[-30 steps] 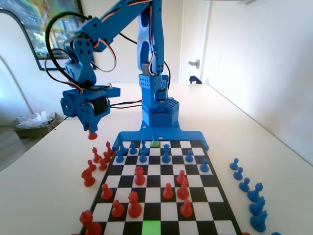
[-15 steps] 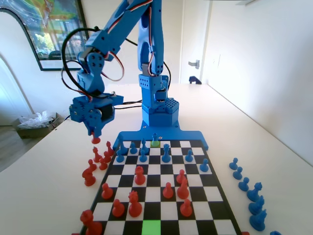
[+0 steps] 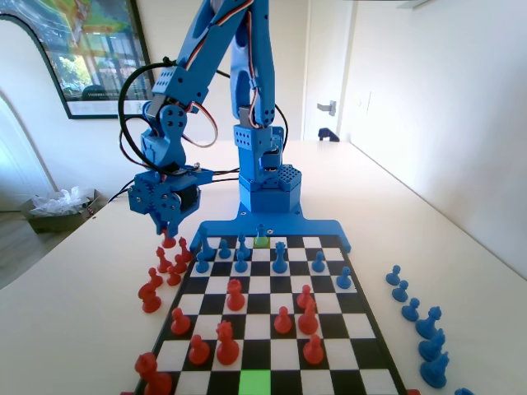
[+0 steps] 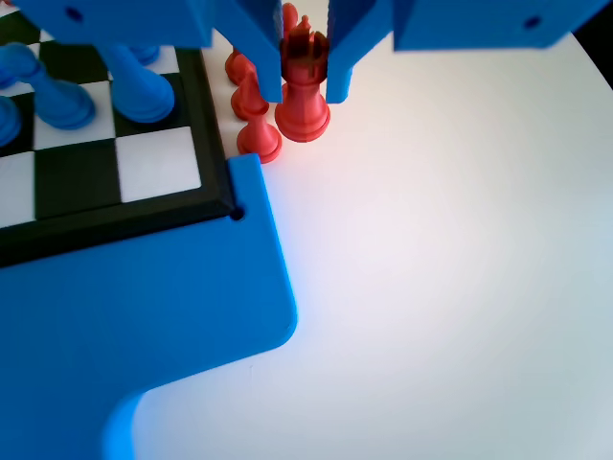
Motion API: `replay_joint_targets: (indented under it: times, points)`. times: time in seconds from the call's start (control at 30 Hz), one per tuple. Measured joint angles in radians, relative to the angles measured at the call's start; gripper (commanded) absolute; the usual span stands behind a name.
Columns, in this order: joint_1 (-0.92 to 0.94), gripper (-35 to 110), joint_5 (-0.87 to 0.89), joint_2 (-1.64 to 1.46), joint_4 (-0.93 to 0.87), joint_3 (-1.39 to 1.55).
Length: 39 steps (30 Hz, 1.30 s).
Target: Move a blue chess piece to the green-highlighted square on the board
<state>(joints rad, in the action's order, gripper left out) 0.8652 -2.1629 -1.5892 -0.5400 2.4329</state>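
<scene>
In the fixed view, a cluster of red pieces [image 3: 161, 276] stands on the white worktop [image 3: 74, 304] off the left edge of the board [image 3: 272, 317], and the gripper [image 3: 169, 233] hangs just above the far end of that cluster with a red piece [image 3: 169, 241] at its tips. The wrist view shows this more closely: the fingers [image 4: 263, 57] stand on either side of the red piece [image 4: 303, 91], whose head sits between them and whose base appears to rest on the worktop; they look closed about the head, though whether they press it is hard to say. Other red pieces stand just beside it, near the board's corner. On the board, blue pieces fill the far rows and red ones the nearer rows. A small blue chess piece [image 3: 261, 232] stands at the far edge of the board, on an olive-green square [image 3: 262, 242]. The green-highlighted square [image 3: 254, 383] lies bare at the near edge of the board, well apart from the gripper. Off the right edge, a row of blue pieces [image 3: 418, 325] stands on the worktop.
</scene>
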Motion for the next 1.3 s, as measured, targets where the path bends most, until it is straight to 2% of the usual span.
replay_joint_targets:
  times: [0.2,1.3]
  points:
    - [0.000,1,0.014,0.011,-0.046,0.000]
    - [0.051,2,-0.012,0.186,-0.003,-0.106]
